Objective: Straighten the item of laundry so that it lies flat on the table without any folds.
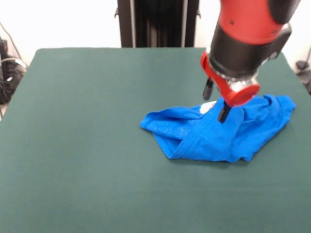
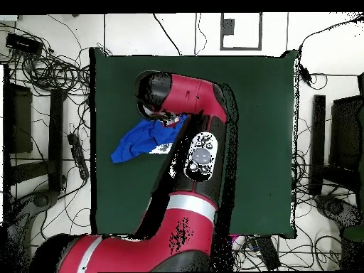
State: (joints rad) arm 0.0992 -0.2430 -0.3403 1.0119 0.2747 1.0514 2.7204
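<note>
The item of laundry [image 1: 214, 133] is a bright blue shirt, crumpled into a wide heap with several folds on the right half of the dark green table [image 1: 87, 145]. A small white patch of it shows near the top of the heap. My gripper [image 1: 215, 102] hangs over the heap's far edge and stands open. One dark finger [image 1: 223, 114] hangs above the cloth, while the other sits higher, over the table behind the heap. In the overhead view the item of laundry [image 2: 136, 144] pokes out to the left of my arm, which hides the gripper.
The table [image 2: 263, 142] stretches wide to the left and front of the heap in the front view. Cables and dark stands [image 2: 43, 106] lie on the floor around the table. The shirt's right end lies close to the table's right edge.
</note>
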